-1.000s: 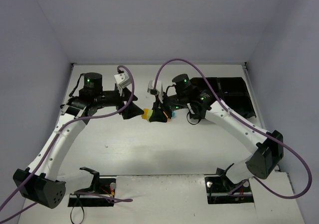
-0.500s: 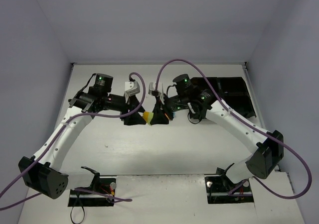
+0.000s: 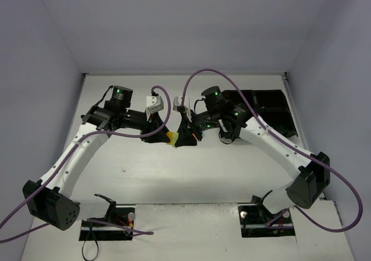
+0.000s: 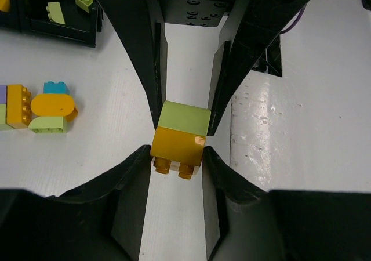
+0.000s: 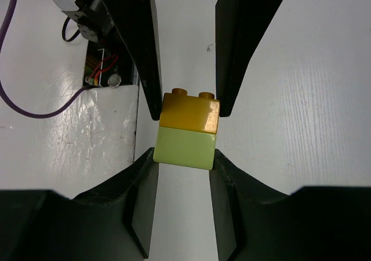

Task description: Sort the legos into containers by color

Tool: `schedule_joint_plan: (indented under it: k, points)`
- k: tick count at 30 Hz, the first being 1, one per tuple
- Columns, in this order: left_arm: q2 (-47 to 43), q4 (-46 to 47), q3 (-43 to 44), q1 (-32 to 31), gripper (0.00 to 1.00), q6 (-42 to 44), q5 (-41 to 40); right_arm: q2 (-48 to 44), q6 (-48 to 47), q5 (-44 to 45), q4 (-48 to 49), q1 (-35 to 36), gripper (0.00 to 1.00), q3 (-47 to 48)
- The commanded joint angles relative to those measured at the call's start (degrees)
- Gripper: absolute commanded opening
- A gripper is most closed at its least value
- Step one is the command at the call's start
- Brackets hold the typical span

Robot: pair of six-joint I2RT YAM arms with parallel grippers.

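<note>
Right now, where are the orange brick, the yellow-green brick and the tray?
orange brick (image 4: 177, 147), left wrist view, side face
yellow-green brick (image 5: 184, 148), right wrist view, side face
tray (image 4: 58, 32), left wrist view, near wall

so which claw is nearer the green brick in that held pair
Right. The right claw grips the green brick itself; the left claw grips the orange brick joined to it.

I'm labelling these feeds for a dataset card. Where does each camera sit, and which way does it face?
Top external: above and behind the bases, looking down on the table; both arms show, meeting mid-table.
Left wrist: on the left arm, looking along the left gripper, whose jaws clamp the orange brick.
Right wrist: on the right arm, looking along the right gripper, whose jaws clamp the yellow-green brick.
Shared: both wrist views show that stacked pair from opposite ends, the other arm's jaws at top.
</note>
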Motion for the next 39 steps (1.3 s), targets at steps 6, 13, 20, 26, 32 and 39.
schedule_joint_plan:
  k: [6,13,20,26,32,39]
  points:
    - [0.2,1.5,0.6,-1.0,0.00,1.9,3.9,-2.2,-0.5,-1.1,2.2,-0.4,0.00,2.7]
    - [-1.0,1.3,-1.0,-0.9,0.00,2.7,3.8,-2.6,-1.7,-1.2,2.1,-5.3,0.00,-1.4]
    - [-2.3,3.9,-3.0,-0.3,0.00,1.3,1.4,-5.8,-1.0,2.2,2.1,-12.8,0.00,-7.2]
    - [-4.2,15.9,-6.8,0.1,0.00,-8.7,-5.1,-4.5,10.2,34.9,5.0,-16.7,0.00,-10.3]
    - [-6.9,31.3,-11.9,-0.4,0.00,-24.2,-16.4,-1.4,24.9,54.2,10.7,-23.6,0.04,-11.8]
    - [-6.6,35.8,-13.7,-1.1,0.00,-31.1,-24.7,6.3,30.2,58.9,12.5,-26.9,0.34,-10.3]
